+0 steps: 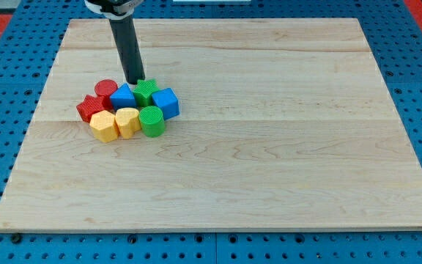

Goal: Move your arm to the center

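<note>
Eight blocks huddle at the worktop's (pixel 284 183) far left, my tip (pixel 135 81) touching their far edge; a bare rod, nothing to pinch. Centre lies right and nearer: I should skirt the cluster.

Just the rod showing here, the arm's body is cut off at the view's top. The dark rod comes down from the top-left, leaning a touch toward the view's right as it drops. My tip (pixel 136 81) is planted down at table height, well left of the view's middle.
</note>
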